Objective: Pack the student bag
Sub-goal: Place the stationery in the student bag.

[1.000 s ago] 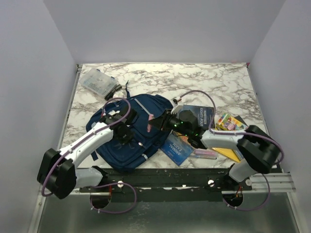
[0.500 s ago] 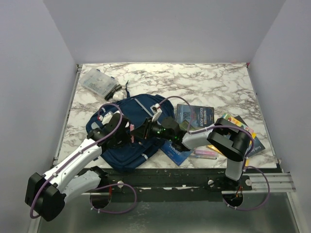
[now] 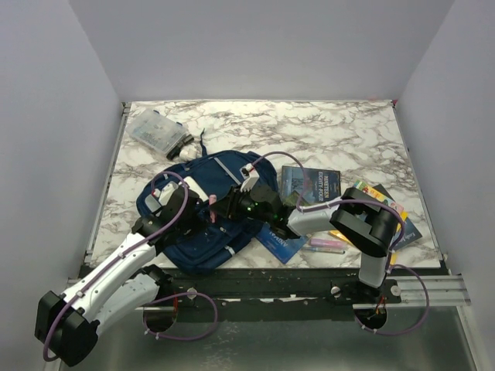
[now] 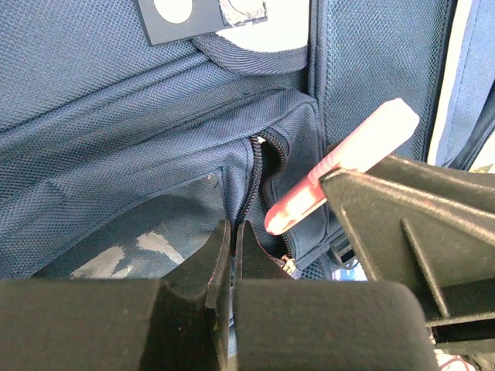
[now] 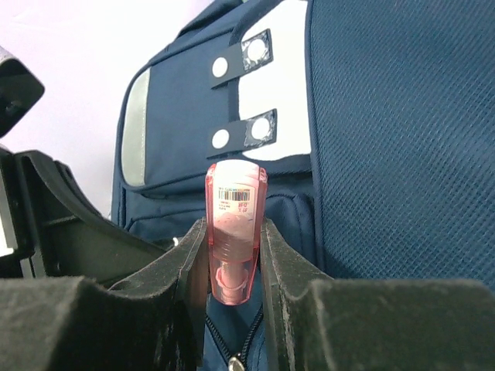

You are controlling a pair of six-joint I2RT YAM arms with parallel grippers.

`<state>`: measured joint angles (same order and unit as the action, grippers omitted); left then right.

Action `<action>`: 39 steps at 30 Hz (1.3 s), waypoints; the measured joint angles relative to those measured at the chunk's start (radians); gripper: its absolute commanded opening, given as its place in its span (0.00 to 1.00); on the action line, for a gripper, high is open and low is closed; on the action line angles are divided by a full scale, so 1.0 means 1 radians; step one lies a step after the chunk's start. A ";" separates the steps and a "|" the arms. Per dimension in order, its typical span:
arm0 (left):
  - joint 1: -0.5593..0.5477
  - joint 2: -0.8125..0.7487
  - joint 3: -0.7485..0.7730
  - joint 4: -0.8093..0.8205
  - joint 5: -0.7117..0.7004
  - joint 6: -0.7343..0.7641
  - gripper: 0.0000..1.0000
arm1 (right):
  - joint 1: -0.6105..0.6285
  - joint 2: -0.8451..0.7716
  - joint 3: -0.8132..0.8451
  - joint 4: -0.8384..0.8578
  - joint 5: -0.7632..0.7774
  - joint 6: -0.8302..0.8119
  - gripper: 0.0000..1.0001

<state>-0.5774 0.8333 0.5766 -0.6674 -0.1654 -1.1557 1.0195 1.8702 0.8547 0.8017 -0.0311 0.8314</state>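
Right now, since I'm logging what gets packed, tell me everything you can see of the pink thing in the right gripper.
The pink tube is a short stick of translucent plastic, with a white barcode label near its far end. What it contains is unclear. The right gripper is shut on its lower part, one finger on each side. It points at the open zipper of a pocket on the student bag, not yet inside. Whether its tip touches the fabric cannot be told.

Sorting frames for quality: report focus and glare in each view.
Top view: evenly lit and sharp across the backpack. Left wrist view: weave crisp, left fingers dark and soft, tip of the pink tube washed out. Right wrist view: tube label readable, right fingers soft, background washed pale.
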 measured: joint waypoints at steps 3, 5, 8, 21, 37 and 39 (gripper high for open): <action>0.000 -0.009 -0.002 0.002 0.002 0.000 0.00 | -0.007 0.000 0.012 -0.014 0.008 -0.026 0.17; 0.000 -0.012 -0.002 0.005 0.004 0.001 0.00 | -0.007 0.000 0.018 -0.037 0.007 -0.045 0.20; 0.000 -0.013 -0.002 0.011 0.009 0.001 0.00 | 0.002 0.001 0.023 -0.065 -0.001 -0.058 0.29; 0.000 -0.037 -0.014 0.023 0.020 0.006 0.00 | -0.014 -0.073 0.004 -0.212 -0.153 0.072 0.75; 0.000 -0.077 -0.047 0.055 0.040 0.006 0.00 | -0.172 -0.019 0.173 -0.310 -0.376 -0.045 0.43; 0.000 -0.077 -0.047 0.056 0.042 0.008 0.00 | -0.170 0.005 0.167 -0.284 -0.406 -0.032 0.43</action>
<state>-0.5774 0.7563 0.5301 -0.6113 -0.1238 -1.1473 0.8497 1.8748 1.0214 0.5175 -0.4370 0.7994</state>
